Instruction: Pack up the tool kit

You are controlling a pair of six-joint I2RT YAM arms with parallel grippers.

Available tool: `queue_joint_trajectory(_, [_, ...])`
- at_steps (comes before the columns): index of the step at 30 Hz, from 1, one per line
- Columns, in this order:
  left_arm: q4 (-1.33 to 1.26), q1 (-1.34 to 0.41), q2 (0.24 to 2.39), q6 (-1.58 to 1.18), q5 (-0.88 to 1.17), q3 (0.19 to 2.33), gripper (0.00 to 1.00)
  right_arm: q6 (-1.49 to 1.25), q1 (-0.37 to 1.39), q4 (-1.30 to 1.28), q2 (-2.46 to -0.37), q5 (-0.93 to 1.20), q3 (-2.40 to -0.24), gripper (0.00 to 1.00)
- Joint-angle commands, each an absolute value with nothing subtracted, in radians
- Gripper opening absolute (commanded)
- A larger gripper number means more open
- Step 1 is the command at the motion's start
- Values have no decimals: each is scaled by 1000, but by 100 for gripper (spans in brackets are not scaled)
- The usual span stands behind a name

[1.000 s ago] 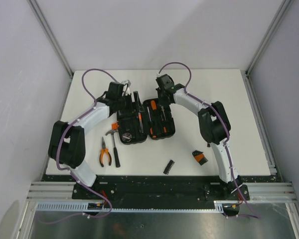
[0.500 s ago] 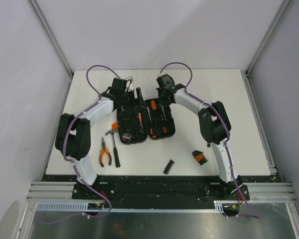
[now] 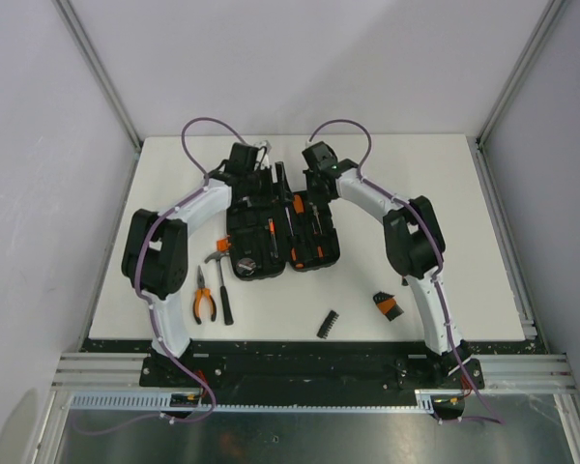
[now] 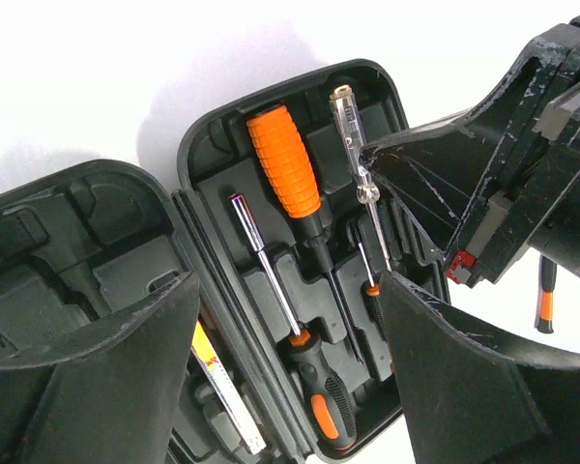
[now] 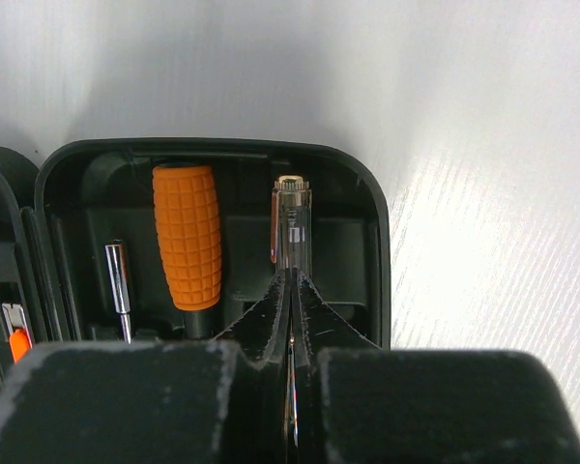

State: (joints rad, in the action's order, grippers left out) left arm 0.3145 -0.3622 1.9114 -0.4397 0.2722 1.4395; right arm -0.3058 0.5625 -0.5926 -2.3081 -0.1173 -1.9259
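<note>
Black moulded-plastic hinged tool kit case (image 3: 331, 253) lies open at table centre. The right gripper (image 5: 291, 300) presses with shut jaws on a clear-handled tester screwdriver (image 5: 290, 222), seemingly to seat it in its slot near the case's 1 o'clock corner. The left gripper (image 4: 288, 290), jaws spread, hovers over the hinge, likely to steady the case. Orange-handled pliers (image 3: 204, 298) lie at 7 o'clock.

A white table (image 3: 416, 184) stands between plain pale-grey walls (image 3: 309, 58), with metal posts (image 3: 98, 72) at the back corners. Aluminium rails (image 3: 97, 370) line its near edge. The light is soft and even.
</note>
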Motion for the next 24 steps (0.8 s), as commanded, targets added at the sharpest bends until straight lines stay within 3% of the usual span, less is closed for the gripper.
queue_joint_trajectory(1, [301,-367,1901,-434,252,1469,80,-293,580,-943,-2510,-37,-1855,0])
queue_joint_trajectory(12, [298,-376,1870,-420,205,1429,80,-270,592,-1077,-2580,87,-1846,0])
queue_joint_trajectory(24, [300,-384,1832,-407,205,1394,80,-297,602,-1074,-2571,22,-1896,0])
